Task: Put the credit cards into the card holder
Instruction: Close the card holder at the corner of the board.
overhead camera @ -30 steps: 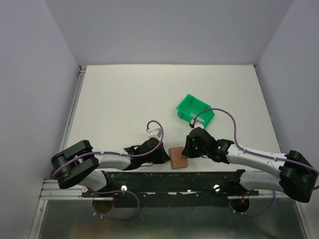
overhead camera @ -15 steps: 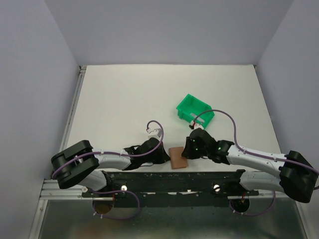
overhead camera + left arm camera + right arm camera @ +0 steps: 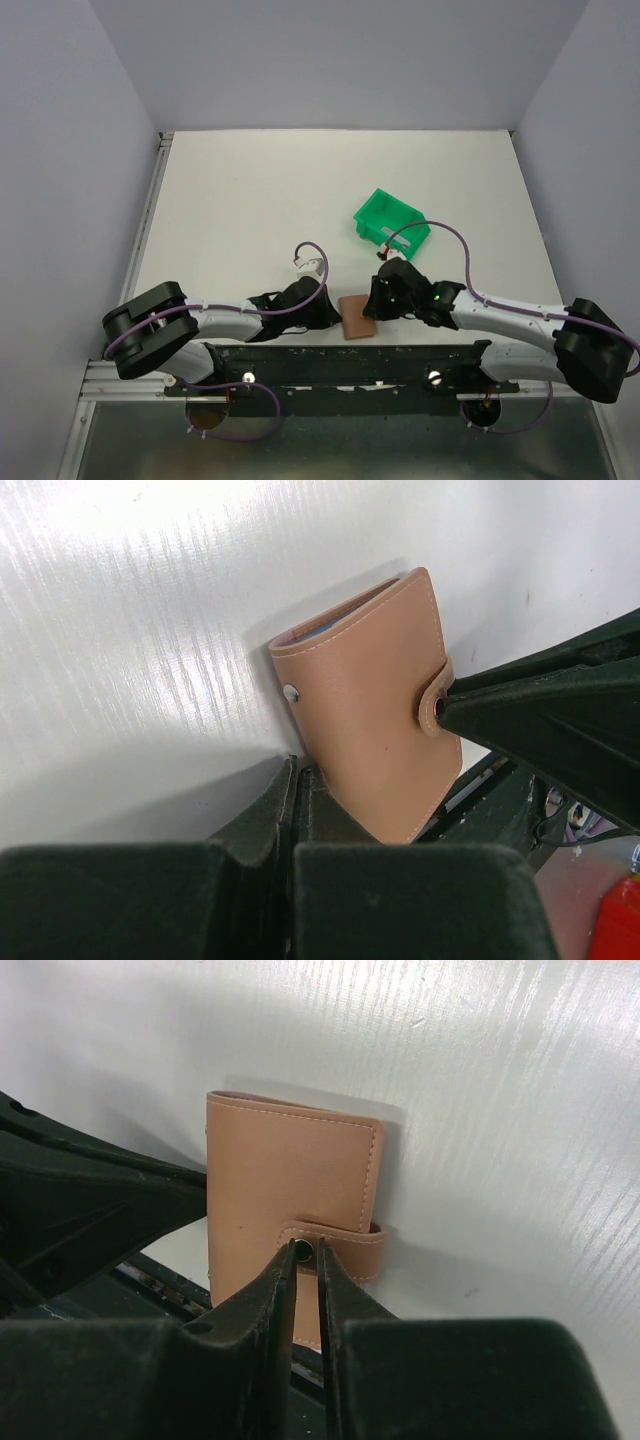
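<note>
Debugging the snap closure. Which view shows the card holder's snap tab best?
Right wrist: the snap tab sits mid-frame with the whole strap visible, and the right gripper is closed at its stud. Left wrist shows it at the edge of the card holder, partly behind a finger. Top external shows the holder small; tab unresolvable.

Small move on my right arm (image 3: 500, 318) over this last second: the whole limb has slid a touch leftward over the worktop (image 3: 250, 200), its elbow pulling in from the right edge of the overhead view. The right gripper (image 3: 306, 1252) has crept along with it, so its black wrist block now crowds the card holder (image 3: 357, 317) more closely. The cable loop (image 3: 440, 235) above has leaned left too.
</note>
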### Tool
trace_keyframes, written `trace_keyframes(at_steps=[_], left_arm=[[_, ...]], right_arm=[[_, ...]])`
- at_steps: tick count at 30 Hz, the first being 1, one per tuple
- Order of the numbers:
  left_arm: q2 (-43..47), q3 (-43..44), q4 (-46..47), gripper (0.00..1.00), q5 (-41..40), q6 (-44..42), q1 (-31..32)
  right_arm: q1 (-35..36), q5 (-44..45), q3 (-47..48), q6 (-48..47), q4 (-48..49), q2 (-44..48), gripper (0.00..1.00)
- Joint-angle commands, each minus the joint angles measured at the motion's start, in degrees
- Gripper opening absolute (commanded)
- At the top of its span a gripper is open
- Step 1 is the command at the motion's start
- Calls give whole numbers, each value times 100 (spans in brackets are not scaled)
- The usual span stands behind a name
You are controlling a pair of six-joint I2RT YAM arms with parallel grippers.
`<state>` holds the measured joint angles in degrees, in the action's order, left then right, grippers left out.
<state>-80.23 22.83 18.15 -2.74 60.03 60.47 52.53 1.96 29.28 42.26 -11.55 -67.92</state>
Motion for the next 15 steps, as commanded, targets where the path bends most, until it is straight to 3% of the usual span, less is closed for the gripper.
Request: trace_keyframes(at_steps=[1, 15], left_arm=[[-99, 28, -189, 0, 72, -35, 35], [-99, -7, -163, 0, 72, -26, 35]], right_arm=[[29, -81, -19, 54, 144, -64, 22], [38, -160, 52, 72, 347, -309, 22]])
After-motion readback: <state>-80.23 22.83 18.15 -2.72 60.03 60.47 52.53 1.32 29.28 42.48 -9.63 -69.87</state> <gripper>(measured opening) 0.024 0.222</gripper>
